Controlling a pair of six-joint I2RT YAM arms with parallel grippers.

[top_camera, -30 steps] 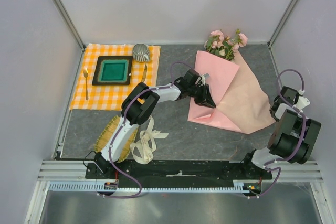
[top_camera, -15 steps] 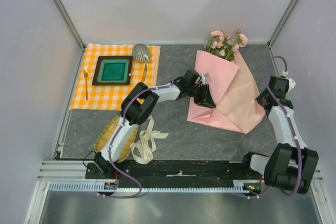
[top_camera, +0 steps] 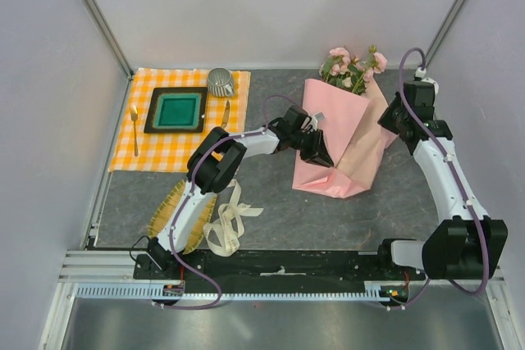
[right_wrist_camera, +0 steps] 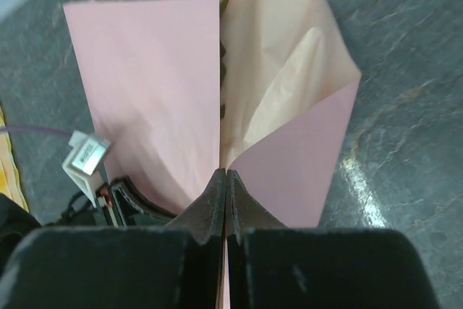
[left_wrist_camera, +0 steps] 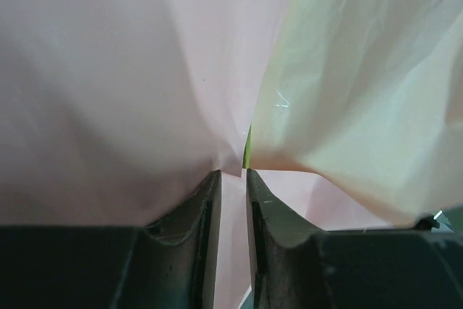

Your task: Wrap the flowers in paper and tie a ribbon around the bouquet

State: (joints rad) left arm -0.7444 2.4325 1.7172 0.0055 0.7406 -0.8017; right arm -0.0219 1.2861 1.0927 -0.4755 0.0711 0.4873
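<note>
Where the paper is lying: the pink sheet [top_camera: 343, 153] is resting at the far right of the grey worktop [top_camera: 279, 202], its left flap lying folded over the stems and its right flap standing raised off the surface.
Flowers: pale pink blooms [top_camera: 353, 63] are poking out of the paper's far end, with their stems lying hidden inside the fold.
Left hand [top_camera: 322, 156]: fingers are sitting narrow, pinching the near end of the left flap, and the paper is bunching at the tips.
Right hand [top_camera: 385, 125]: fingers are pressing together, clamping the corner of the right flap.
Ribbon: the cream band [top_camera: 230, 223] is lying loosely looped beside the bamboo mat [top_camera: 168, 206], well apart from the paper.
Far left: the orange-checked cloth [top_camera: 176, 145] is carrying a green tray [top_camera: 177, 110].
</note>
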